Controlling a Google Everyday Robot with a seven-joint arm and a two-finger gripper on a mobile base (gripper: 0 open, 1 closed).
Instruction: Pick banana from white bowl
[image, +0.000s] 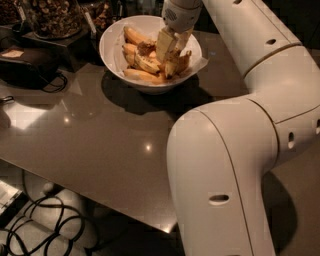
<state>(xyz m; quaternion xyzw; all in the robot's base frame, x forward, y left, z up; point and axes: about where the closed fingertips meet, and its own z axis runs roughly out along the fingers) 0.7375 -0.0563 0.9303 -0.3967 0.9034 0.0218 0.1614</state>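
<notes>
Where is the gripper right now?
In the camera view, the gripper is at top centre, inside the white bowl among the bananas, to the right of the glass snack jar.

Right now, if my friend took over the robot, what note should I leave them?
Gripper: down inside the large round white bowl, among the yellow bananas; grasp unclear.
Bowl: on the far side of the dark glossy tabletop, near the glass jars of brown snacks.
Done: gripper is at the bananas.
Left: secure one banana and lift it out of the bowl.
</notes>
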